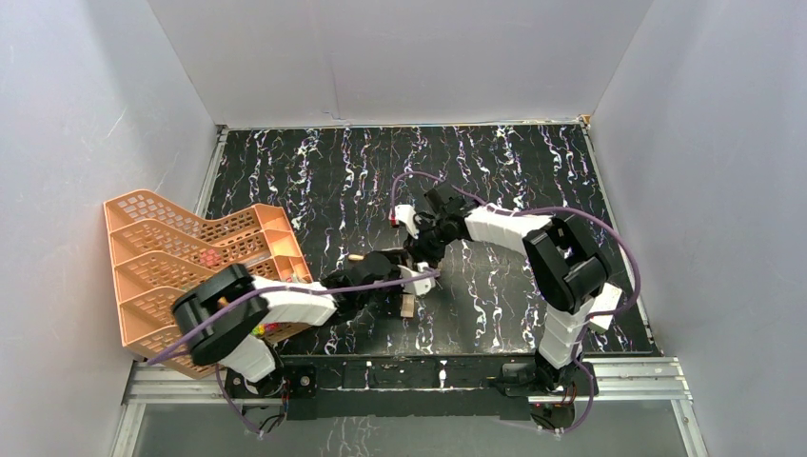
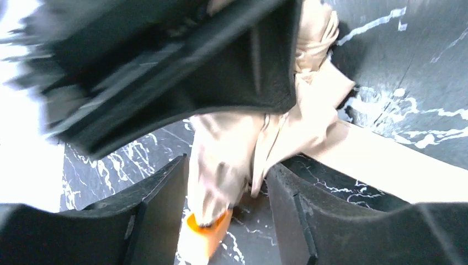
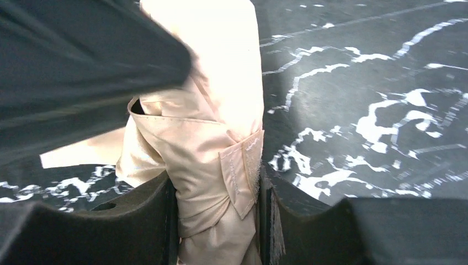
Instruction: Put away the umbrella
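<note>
The umbrella is folded, tan outside and black inside. In the top view only a small tan part of the umbrella [image 1: 407,305] shows below the two wrists at the table's middle. My left gripper [image 1: 392,276] is half open around the tan fabric [image 2: 223,160], its fingers [image 2: 160,204] on both sides; a small orange piece [image 2: 207,234] shows under the fabric. My right gripper [image 1: 421,249] is shut on the bundled tan canopy [image 3: 212,165], with the tan strap tab [image 3: 243,165] against its right finger [image 3: 298,221]. My black right gripper hangs over the left wrist view.
An orange mesh tray rack [image 1: 181,257] lies at the table's left edge beside the left arm. The black marbled tabletop [image 1: 495,162] stretches behind the grippers. Grey walls enclose three sides.
</note>
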{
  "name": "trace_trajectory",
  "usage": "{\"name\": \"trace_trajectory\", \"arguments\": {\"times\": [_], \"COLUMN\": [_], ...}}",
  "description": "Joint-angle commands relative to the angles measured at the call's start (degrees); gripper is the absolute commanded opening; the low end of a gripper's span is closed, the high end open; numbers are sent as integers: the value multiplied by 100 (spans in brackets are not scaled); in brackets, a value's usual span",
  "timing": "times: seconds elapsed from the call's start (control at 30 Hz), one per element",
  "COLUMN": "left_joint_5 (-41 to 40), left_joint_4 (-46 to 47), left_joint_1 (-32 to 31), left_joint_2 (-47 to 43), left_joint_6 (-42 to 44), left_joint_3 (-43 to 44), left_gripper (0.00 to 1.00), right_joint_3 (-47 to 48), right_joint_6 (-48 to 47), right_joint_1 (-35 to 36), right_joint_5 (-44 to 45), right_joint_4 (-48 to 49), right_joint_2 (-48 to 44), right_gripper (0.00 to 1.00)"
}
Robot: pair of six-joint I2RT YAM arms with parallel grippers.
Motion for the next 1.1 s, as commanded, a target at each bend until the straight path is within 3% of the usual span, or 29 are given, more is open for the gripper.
{"name": "trace_trajectory", "arguments": {"times": [0.0,0.2,0.33,0.47,0.67,0.77,1.07], "left_joint_5": [308,128,-592,-150,1597,2122,3856], "left_joint_4": [-755,-1985,-2522,-2845,-2262,-1879,-2547], "left_joint_1": [0,9,134,1015,2971,3553,3771], "left_joint_2": [-1261,-3066,-3954,-4165,-3724,-3156,-831], "left_joint_6": [-1206,-2730,-3593,-4326,-5399,-5505,-4094], "left_joint_3": [-71,-295,-287,67,424,693,2366], "left_gripper": [54,57,62,63,62,62,66], "right_joint_3": [-479,-989,-1396,-1834,-2223,-2421,-3057], "right_joint_6": [-134,-267,-345,-508,-629,-740,-1599], "right_joint_1": [-32,170,338,527,859,1079,1514], "right_joint_5": [1532,2204,2617,3164,3592,3773,4169], "right_joint_4": [732,1285,1771,2269,2536,2803,3779], "right_joint_2": [-85,-248,-390,-486,-440,-448,-529], "right_gripper": [26,26,25,24,24,25,28]}}
